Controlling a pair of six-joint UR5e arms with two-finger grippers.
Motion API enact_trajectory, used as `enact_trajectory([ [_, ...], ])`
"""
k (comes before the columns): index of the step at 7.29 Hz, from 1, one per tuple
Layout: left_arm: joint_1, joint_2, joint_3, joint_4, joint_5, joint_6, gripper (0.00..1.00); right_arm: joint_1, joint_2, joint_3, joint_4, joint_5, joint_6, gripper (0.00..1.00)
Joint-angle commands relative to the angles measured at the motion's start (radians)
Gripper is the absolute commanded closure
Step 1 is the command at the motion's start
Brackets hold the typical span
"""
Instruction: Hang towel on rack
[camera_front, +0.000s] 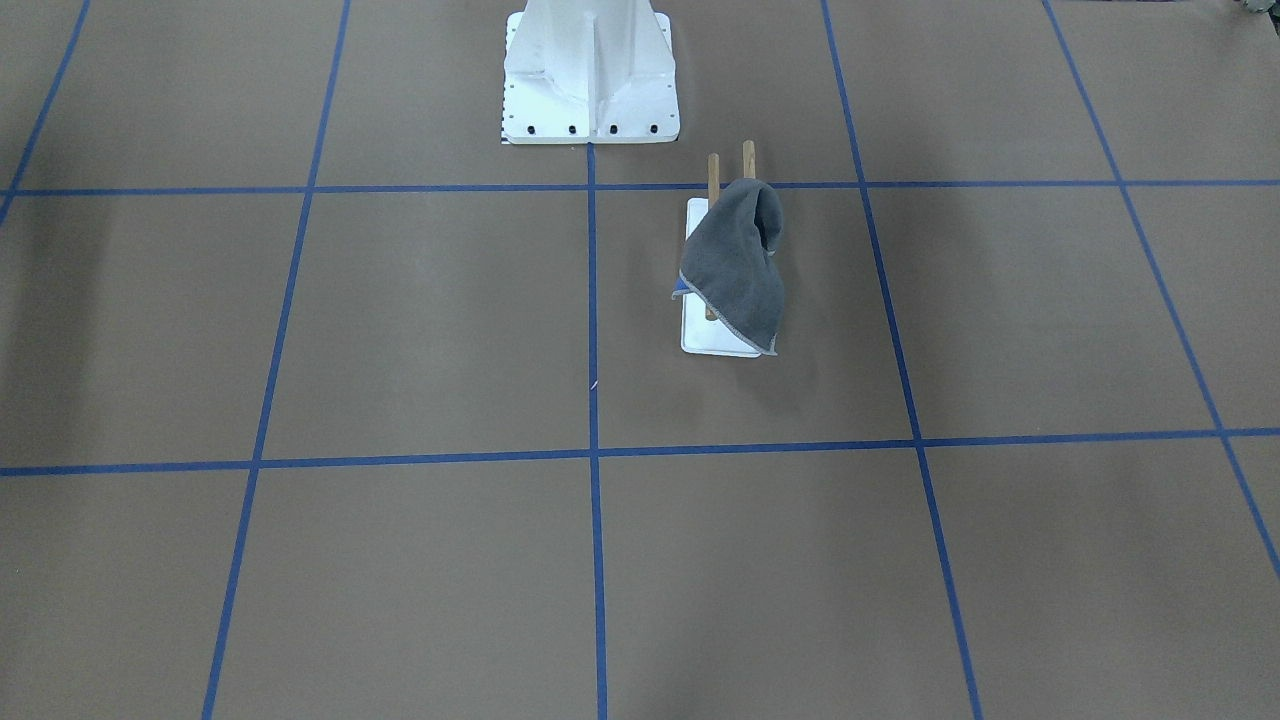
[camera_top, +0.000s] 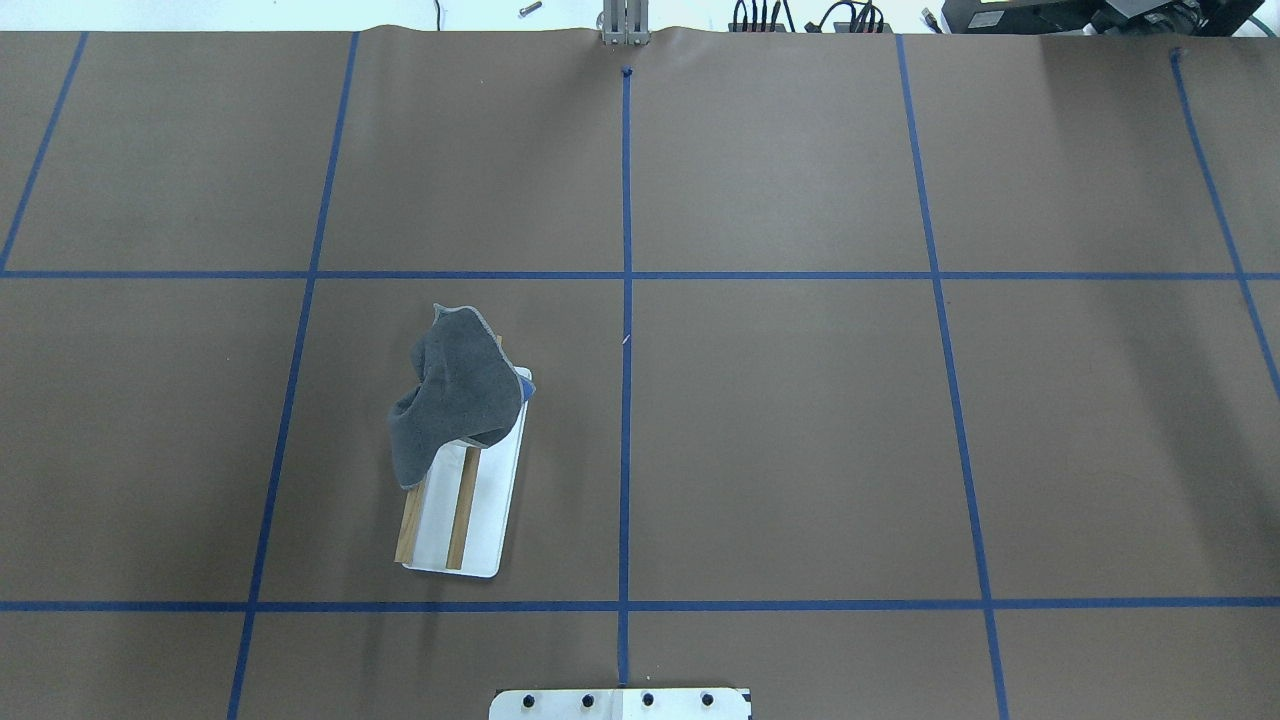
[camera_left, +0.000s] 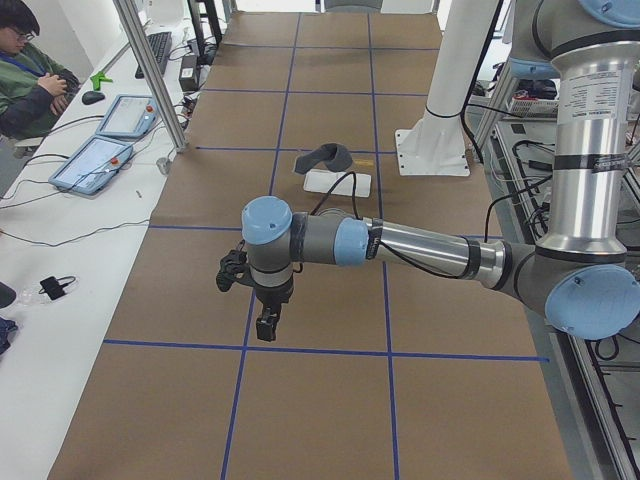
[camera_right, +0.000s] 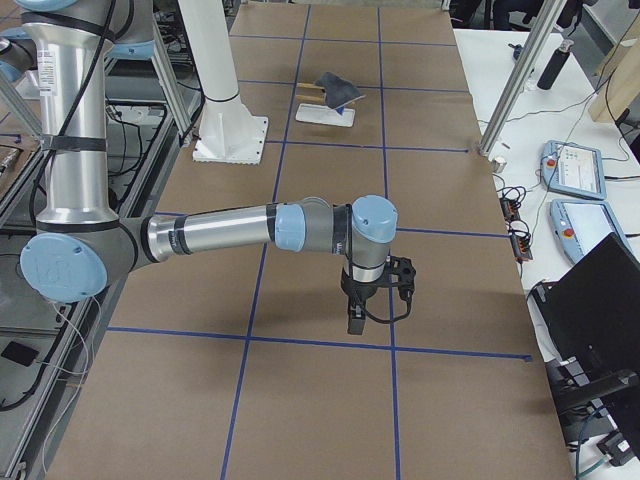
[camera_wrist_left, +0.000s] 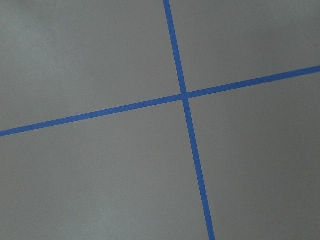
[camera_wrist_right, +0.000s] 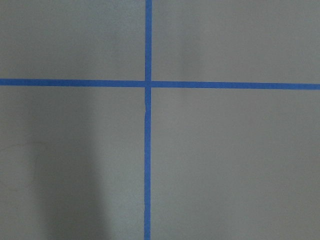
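Note:
The dark grey towel (camera_front: 735, 270) is draped over the far end of the rack's two wooden rods (camera_top: 462, 510), hanging down over the white base (camera_top: 495, 500). A blue tag shows at its edge. It also shows in the side views (camera_left: 328, 155) (camera_right: 337, 88). My left gripper (camera_left: 266, 325) hangs over the table far from the rack, seen only in the exterior left view. My right gripper (camera_right: 355, 322) likewise shows only in the exterior right view. I cannot tell whether either is open or shut. Both wrist views show only brown table and blue tape.
The white bolted pedestal (camera_front: 590, 80) stands at the robot's edge of the table, beside the rack. Blue tape lines grid the brown table (camera_top: 800, 420). A person (camera_left: 30, 70) sits at a side bench with tablets (camera_left: 95, 160).

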Motion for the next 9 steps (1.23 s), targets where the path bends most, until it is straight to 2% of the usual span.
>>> enact_trajectory([
  [1, 0.004, 0.011, 0.002, 0.001, -0.003, 0.0, 0.02, 0.0, -0.004, 0.004, 0.0, 0.001, -0.001, 0.0],
  [9, 0.003, 0.04, -0.008, -0.002, 0.0, 0.0, 0.02, 0.0, -0.007, 0.008, 0.0, 0.004, 0.003, 0.0],
])
